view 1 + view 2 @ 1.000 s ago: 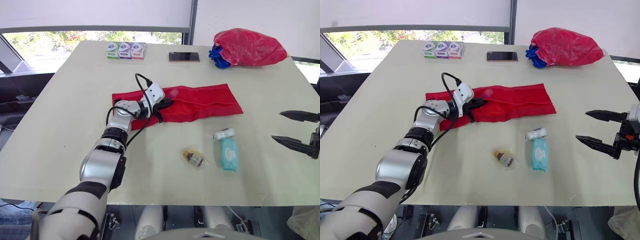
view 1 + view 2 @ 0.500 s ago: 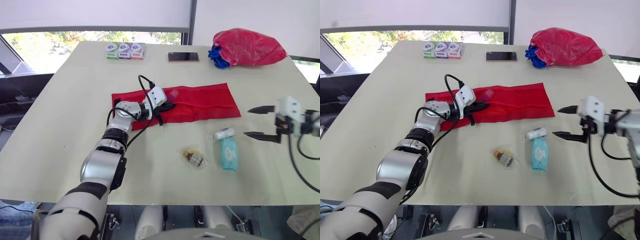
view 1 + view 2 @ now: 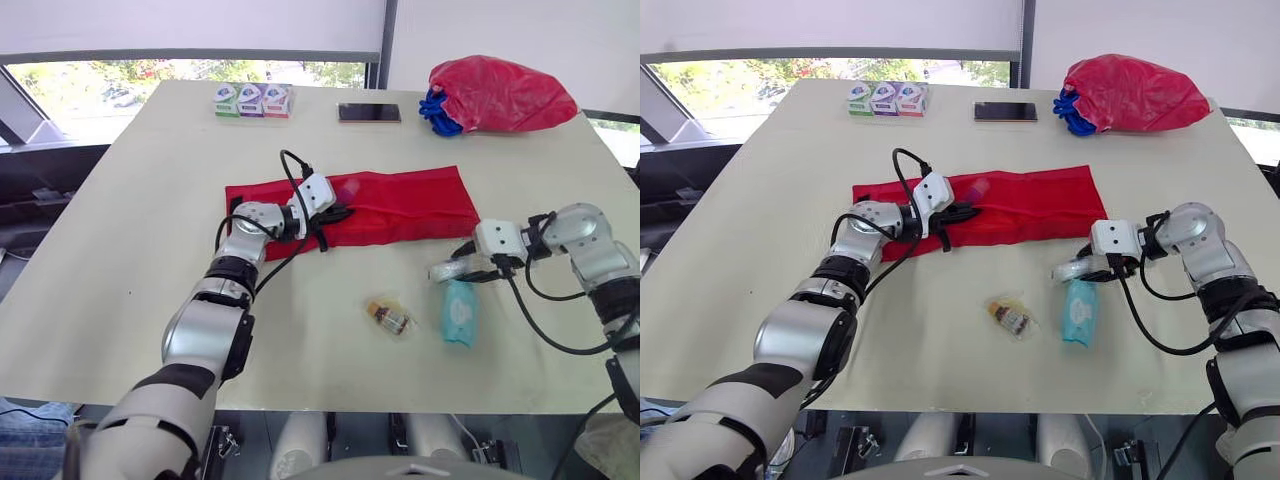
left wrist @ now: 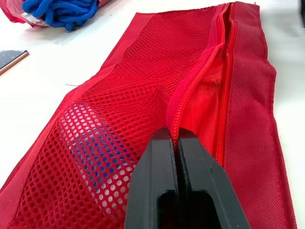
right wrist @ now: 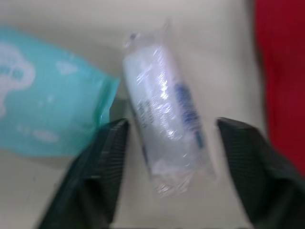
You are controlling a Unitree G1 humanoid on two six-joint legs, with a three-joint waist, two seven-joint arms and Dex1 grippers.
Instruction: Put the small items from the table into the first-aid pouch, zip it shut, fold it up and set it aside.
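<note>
Red mesh pouch [image 3: 400, 205] lies flat on the table [image 3: 130, 250], my left gripper [image 4: 177, 143] clamped on its zipper edge. My right gripper [image 5: 171, 123] stands wide around the white wrapped roll [image 5: 162, 109] — just beside the teal wipes pack [image 5: 43, 114].

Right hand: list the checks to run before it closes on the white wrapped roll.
1. Right hand open: ok.
2. White wrapped roll lies between its fingers: ok.
3. Fingers clear of the teal wipes pack: cannot tell; one finger sits at its edge.
4. Left hand shut on the red pouch at its zip edge: ok.
5. Pouch unzipped: ok, the edge is lifted.
</note>
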